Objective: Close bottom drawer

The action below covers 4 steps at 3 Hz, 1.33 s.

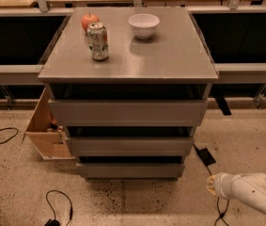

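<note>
Speckled floor (123, 199) holds the grey cabinet (170, 55). Its bottom drawer (130, 170) looks shut. The gripper (211, 185), low to the cabinet's right, grip unclear, may just back away.

You see the bottom drawer (130, 170) with a smooth, matt grey front. The cabinet (170, 55) top carries a soft sheen. The bowl (144, 25) looks glossy white, the can (97, 41) shiny metal. Your gripper (212, 185), low right above the speckled floor (123, 201), looks like smooth pale plastic.
</note>
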Each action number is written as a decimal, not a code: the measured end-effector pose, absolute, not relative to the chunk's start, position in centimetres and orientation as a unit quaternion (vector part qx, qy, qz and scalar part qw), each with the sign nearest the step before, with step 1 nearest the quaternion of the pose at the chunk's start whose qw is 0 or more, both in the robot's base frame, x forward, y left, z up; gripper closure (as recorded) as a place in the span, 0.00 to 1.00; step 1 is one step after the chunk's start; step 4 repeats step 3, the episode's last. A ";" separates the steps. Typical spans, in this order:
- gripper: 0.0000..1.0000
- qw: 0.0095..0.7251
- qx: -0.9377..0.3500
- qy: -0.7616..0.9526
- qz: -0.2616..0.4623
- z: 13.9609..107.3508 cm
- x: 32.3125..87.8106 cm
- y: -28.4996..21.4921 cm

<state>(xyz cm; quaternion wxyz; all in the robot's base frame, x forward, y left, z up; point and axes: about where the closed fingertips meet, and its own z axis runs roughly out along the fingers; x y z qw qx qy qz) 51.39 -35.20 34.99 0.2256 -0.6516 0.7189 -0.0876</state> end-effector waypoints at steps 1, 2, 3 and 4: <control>1.00 0.153 -0.708 0.676 -0.135 42.8 47.7 -32.8; 1.00 0.066 -0.693 0.690 -0.200 51.2 38.7 -33.1; 1.00 0.044 -0.640 0.738 -0.209 55.3 30.9 -30.5; 1.00 0.044 -0.640 0.738 -0.209 55.3 30.9 -30.5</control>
